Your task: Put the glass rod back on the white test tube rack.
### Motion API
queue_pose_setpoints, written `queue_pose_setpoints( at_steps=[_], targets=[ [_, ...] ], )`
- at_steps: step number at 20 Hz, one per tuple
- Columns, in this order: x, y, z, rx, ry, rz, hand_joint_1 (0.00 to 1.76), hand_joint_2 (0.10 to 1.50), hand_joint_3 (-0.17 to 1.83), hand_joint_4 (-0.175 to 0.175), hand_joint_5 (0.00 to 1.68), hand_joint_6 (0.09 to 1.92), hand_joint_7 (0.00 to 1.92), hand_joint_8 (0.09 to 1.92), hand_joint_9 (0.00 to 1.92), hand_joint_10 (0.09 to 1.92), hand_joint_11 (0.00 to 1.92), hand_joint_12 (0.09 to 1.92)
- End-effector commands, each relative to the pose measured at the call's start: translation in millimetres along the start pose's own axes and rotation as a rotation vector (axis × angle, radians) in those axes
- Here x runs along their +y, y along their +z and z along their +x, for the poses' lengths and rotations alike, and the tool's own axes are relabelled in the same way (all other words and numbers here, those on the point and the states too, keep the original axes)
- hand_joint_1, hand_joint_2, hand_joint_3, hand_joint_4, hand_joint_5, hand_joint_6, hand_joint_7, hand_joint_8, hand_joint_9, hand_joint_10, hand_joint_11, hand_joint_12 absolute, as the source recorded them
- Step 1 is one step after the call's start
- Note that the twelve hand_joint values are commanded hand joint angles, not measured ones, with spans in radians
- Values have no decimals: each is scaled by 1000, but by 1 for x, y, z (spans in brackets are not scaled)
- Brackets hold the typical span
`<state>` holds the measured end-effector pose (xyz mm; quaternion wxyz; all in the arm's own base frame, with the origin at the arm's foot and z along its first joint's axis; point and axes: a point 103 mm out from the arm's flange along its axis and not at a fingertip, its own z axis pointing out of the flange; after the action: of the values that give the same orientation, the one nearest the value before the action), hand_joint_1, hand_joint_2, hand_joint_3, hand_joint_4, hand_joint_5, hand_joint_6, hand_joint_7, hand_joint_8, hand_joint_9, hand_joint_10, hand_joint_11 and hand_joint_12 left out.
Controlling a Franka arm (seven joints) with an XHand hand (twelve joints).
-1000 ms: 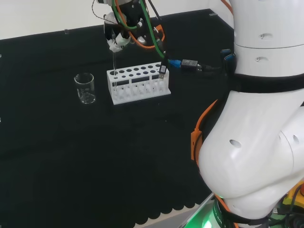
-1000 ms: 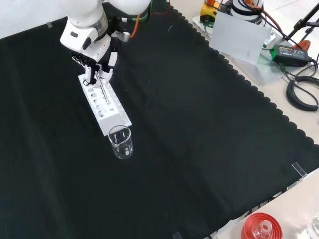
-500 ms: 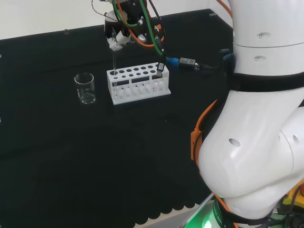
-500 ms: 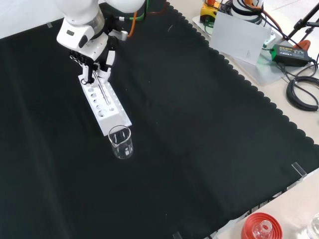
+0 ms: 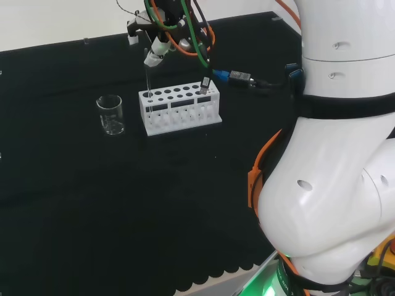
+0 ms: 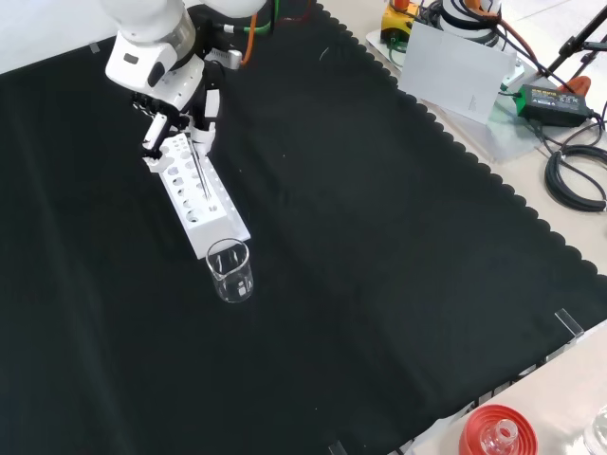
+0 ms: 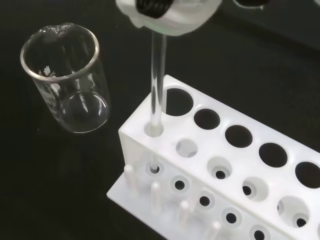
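Observation:
The white test tube rack (image 5: 185,118) (image 6: 203,214) (image 7: 212,143) lies on the black cloth. The glass rod (image 5: 148,86) (image 6: 200,172) (image 7: 157,85) stands nearly upright in the small hole at the rack's end nearest the beaker, its lower tip down at the rack's base. The hand (image 5: 158,49) (image 6: 180,102) hovers just above the rack. Its fingers (image 6: 152,135) are spread away from the rod, and one white fingertip (image 7: 165,14) still rests at the rod's top.
An empty glass beaker (image 5: 110,115) (image 6: 229,271) (image 7: 67,80) stands just off the rack's end. Cables with a connector (image 5: 237,76) hang near the rack's other end. A red ribbed stand (image 6: 496,431) sits at the cloth's near edge. The arm's white links (image 5: 333,185) loom at right.
The hand has stayed above the rack and its fingers have spread apart off the rod. The rod stays in the rack's end hole.

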<state>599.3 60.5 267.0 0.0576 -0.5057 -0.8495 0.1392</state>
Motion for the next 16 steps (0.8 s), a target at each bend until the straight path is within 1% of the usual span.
queue_pose_setpoints(
  at_steps=[1,9,16],
  targets=[
    [-6,-3,-2,11,12,-7,1112,865,-175,-175,246,911,1830,316,1920,531,1920,607],
    [-26,-19,-13,15,40,-27,1099,862,-175,-175,257,889,1843,307,1920,571,1920,624],
    [-45,-30,-12,12,57,-47,1098,862,-175,-175,283,892,1849,306,1920,579,1920,632]
  ],
)
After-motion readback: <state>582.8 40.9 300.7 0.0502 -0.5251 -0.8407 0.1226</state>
